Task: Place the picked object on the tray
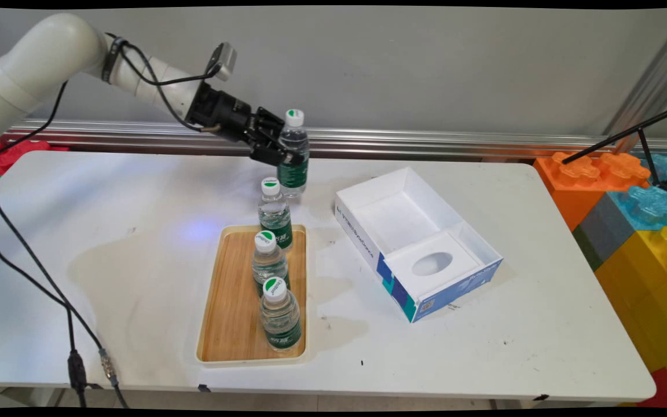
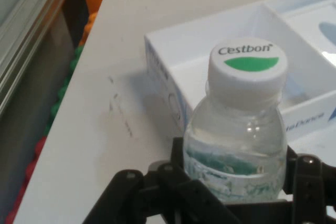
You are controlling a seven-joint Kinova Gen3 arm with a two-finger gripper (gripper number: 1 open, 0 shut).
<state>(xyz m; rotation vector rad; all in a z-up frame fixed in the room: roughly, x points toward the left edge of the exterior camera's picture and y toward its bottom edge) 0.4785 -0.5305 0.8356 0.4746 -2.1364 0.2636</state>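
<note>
While clamped on a water bottle (image 1: 293,152), gripper (image 1: 285,152) tilted above table (image 1: 136,202)

Main: high, far; hand: close; share bottle (image 1: 293,152)

Chunky white arm (image 1: 50,58), tubular rounded links, black cables looped along it, black two-finger gripper (image 1: 287,152), small grey camera (image 1: 223,59) on top.

A tray (image 1: 223,324) is lying on the table (image 1: 484,347) with three bottles (image 1: 269,263) standing in a row on it. Behind the tray, the gripper (image 1: 287,152) is holding a fourth bottle (image 1: 293,153). A box (image 1: 368,200) is sitting right of the tray.
</note>
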